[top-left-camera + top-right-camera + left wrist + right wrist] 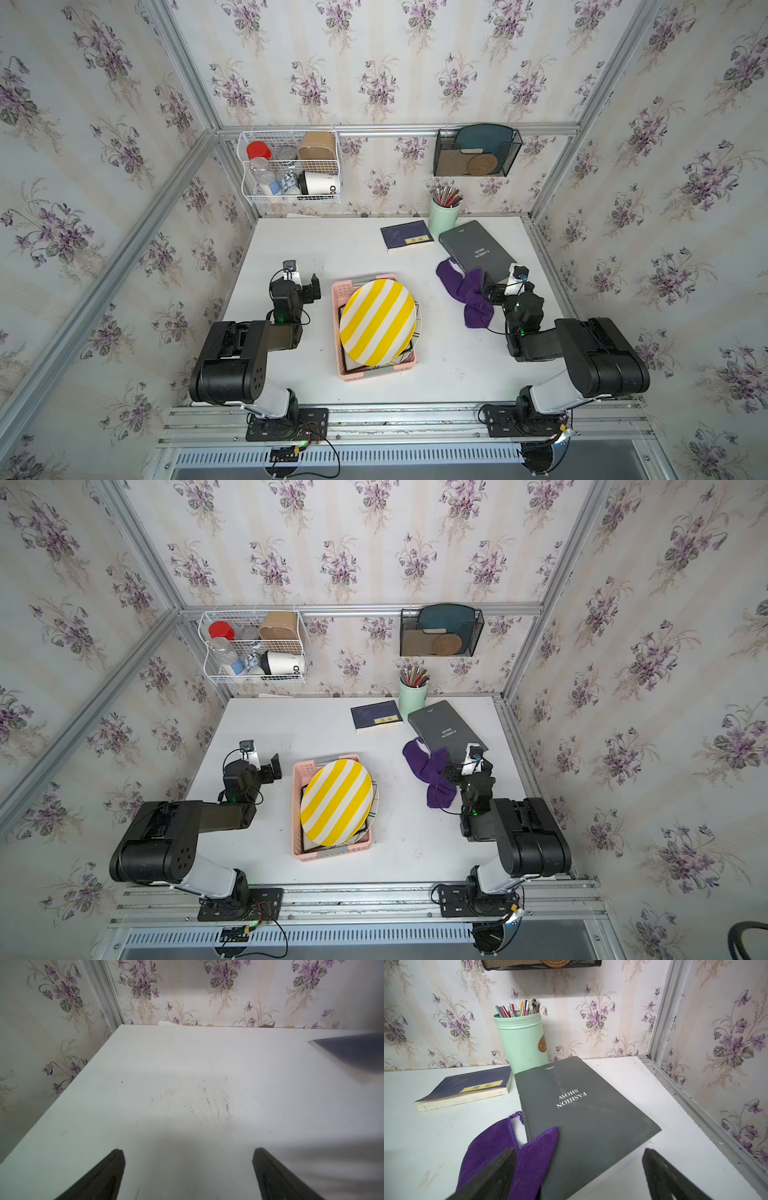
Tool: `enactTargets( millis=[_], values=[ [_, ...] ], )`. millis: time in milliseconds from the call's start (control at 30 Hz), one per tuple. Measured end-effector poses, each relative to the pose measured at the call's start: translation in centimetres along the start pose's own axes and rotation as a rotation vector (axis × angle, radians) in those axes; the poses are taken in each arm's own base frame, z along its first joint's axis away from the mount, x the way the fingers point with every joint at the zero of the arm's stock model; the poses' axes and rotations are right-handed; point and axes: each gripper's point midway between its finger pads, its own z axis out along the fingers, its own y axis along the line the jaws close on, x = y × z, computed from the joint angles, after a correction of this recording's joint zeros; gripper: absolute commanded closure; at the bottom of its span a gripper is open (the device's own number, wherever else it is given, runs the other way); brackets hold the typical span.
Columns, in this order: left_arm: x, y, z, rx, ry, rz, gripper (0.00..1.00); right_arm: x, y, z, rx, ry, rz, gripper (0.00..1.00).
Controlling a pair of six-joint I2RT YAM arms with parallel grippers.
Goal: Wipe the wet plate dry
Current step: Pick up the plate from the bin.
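The yellow-and-white striped plate (377,323) (336,803) sits in the pink basket (336,332) at the centre of the desk (291,249). It lies tilted on top of other dishes stacked in that basket, and its rim overhangs the basket wall on the right side. I see nothing touching it.

The purple cloth (467,293) (488,1147) lies crumpled on the desk to the right of the basket, apart from it. One corner of the cloth overlaps the edge of the gray "FASHION SHOW" book (581,1115).

The right gripper (579,1153) is at the cloth with its fingers spread wide and nothing between them. One finger stands over the cloth; I cannot tell whether it touches.

The left gripper (188,1152) is left of the basket, above bare desk, with its fingers also spread and empty.

Behind the gray book stand a mint-green pencil cup (521,1043) and, beside it, a blue paperback (467,1088) lying flat.
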Motion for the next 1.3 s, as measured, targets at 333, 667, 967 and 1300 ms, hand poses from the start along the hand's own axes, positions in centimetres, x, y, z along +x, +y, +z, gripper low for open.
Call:
enactTargets(
  millis=[333, 667, 967, 1300],
  values=[
    [0.1, -0.1, 0.0, 0.005, 0.003, 0.003, 0.0, 0.0, -0.4, 0.1, 0.025, -0.001, 0.009, 0.0],
    [0.1, -0.1, 0.0, 0.008, 0.003, 0.003, 0.0, -13.9, -0.9, -3.9, 0.056, -0.226, 0.232, 0.21],
    [-12.4, -1.4, -5.0, 0.038, -0.143, -0.115, 0.0, -9.7, 13.4, -5.9, -0.422, 0.385, 0.493, 0.38],
    [-6.4, -3.2, -7.2, 0.062, 0.299, -0.308, 0.0, -0.1, 27.2, -11.2, -0.703, 0.876, 0.277, 0.46]
  ],
)
